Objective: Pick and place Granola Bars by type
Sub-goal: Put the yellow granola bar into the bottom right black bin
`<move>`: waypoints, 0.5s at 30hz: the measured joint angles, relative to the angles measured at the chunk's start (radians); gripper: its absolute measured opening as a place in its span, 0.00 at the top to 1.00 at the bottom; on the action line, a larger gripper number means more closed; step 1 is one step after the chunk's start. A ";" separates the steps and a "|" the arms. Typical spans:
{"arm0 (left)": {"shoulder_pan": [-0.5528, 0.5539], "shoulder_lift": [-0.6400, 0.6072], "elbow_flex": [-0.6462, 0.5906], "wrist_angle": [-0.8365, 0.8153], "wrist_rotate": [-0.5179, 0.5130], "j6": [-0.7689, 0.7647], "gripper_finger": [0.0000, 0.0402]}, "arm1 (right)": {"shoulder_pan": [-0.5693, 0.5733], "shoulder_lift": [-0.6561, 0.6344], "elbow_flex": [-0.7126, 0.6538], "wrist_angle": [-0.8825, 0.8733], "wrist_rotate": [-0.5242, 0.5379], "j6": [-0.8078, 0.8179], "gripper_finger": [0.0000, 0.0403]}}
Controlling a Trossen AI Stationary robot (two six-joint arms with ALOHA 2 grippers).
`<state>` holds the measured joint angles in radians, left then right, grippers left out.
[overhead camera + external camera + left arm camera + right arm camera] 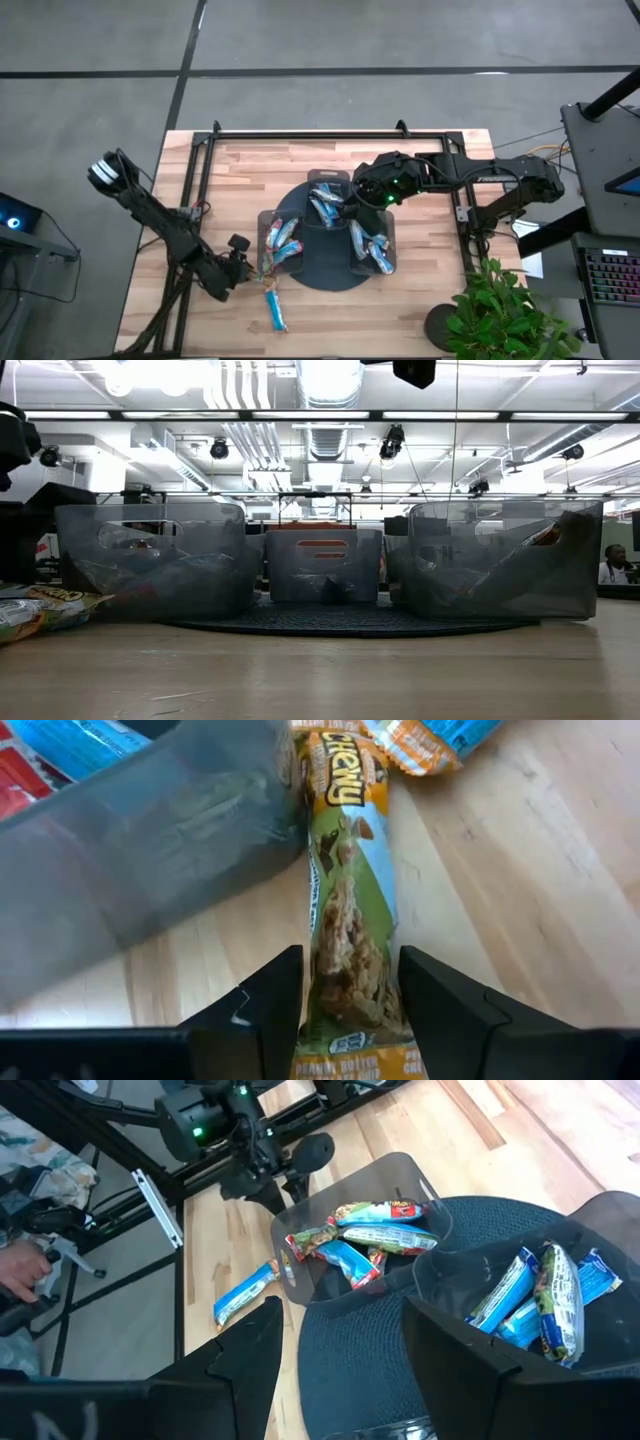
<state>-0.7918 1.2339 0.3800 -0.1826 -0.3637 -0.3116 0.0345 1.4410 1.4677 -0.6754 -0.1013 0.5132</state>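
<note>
A green-and-yellow granola bar (350, 920) lies flat on the wood table beside the left clear bin's wall (150, 850); the low view shows it too (40, 610). My left gripper (350, 1010) is low over the bar's near end and open, one finger on either side; whether they touch it I cannot tell. A blue bar (277, 310) lies on the table just beyond. More bars fill the three clear bins on the dark round tray (325, 278). My right gripper (345, 1370) hangs open above the tray with nothing between its fingers.
The left bin (360, 1240) holds mixed red, green and blue bars, and the far bin (540, 1300) mostly blue ones. A black frame (200, 150) edges the table's left and far sides. A potted plant (500, 310) stands at the near right. A person's hand (20, 1265) shows beyond the table.
</note>
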 joint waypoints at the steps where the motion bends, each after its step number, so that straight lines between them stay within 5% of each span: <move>1: 0.000 0.011 0.006 -0.001 -0.001 -0.005 0.62 | 0.000 0.000 0.000 0.000 0.000 0.000 0.52; 6: 0.005 0.053 0.037 -0.003 0.002 -0.011 0.64 | 0.000 0.000 0.000 0.000 0.000 -0.001 0.52; 15: 0.012 0.070 0.065 -0.014 0.046 -0.011 0.87 | 0.000 0.000 0.000 -0.001 0.000 0.000 0.52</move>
<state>-0.7799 1.3041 0.4452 -0.1970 -0.3177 -0.3227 0.0345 1.4410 1.4677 -0.6762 -0.1014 0.5129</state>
